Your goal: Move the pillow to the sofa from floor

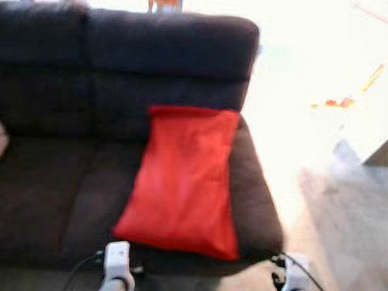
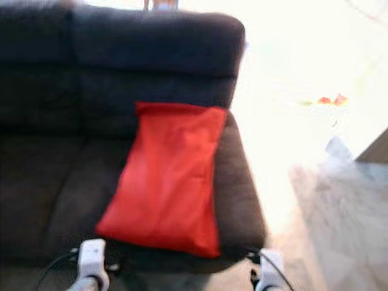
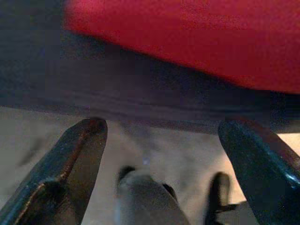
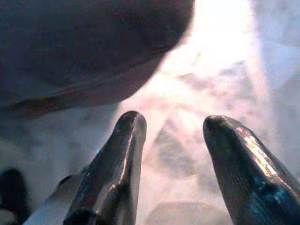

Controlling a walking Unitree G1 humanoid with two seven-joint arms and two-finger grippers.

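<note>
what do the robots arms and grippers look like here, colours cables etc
The left arm and right arm end in pale silver-white wrist housings with thin black cables looping beside them. The left gripper and right gripper each have two long, glossy black fingers tapering to rounded tips. No markings are legible.

Home living room, dark fabric sofa [image 1: 73, 121] with red pillow [image 1: 182, 182], pale sunlit floor [image 1: 303, 91]

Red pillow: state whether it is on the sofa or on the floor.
On the sofa. The red pillow lies on the dark sofa's right seat cushion, top edge leaning against the backrest, no gripper touching it.
</note>
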